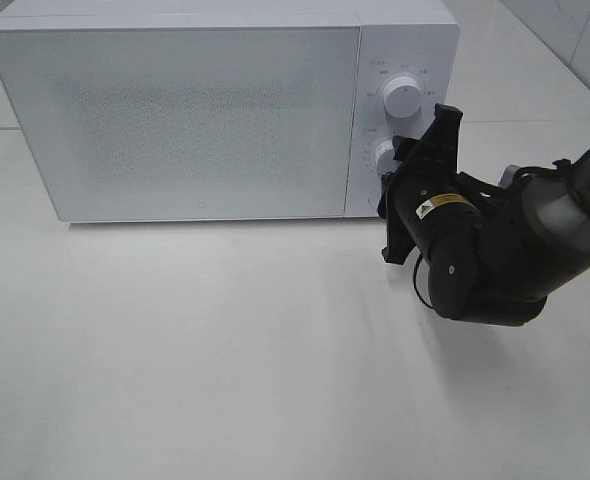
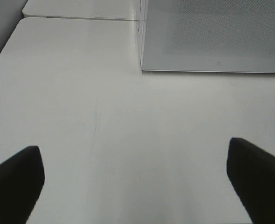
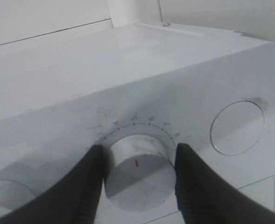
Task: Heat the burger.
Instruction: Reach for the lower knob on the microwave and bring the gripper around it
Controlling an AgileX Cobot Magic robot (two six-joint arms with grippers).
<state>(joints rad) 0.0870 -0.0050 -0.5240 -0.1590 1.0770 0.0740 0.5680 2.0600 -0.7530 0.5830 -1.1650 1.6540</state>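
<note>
You have the left gripper with its jaws spread wide: the two dark fingertips stand well apart, and only bare white table shows between them. A faint thin scratch marks the tabletop ahead of the gripper. Beyond it stands the near corner of the white microwave, its speckled grey door facing you. A seam crosses the table farther back, beside the microwave.

**Print Present, None Legible**

A yellow-and-black sticker on the housing behind the right claw carries unreadably small print. Tiny scale figures ring the microwave's upper knob and lower knob, none legible. The lower knob bears a red tick. A faint mark sits low on the door.
</note>
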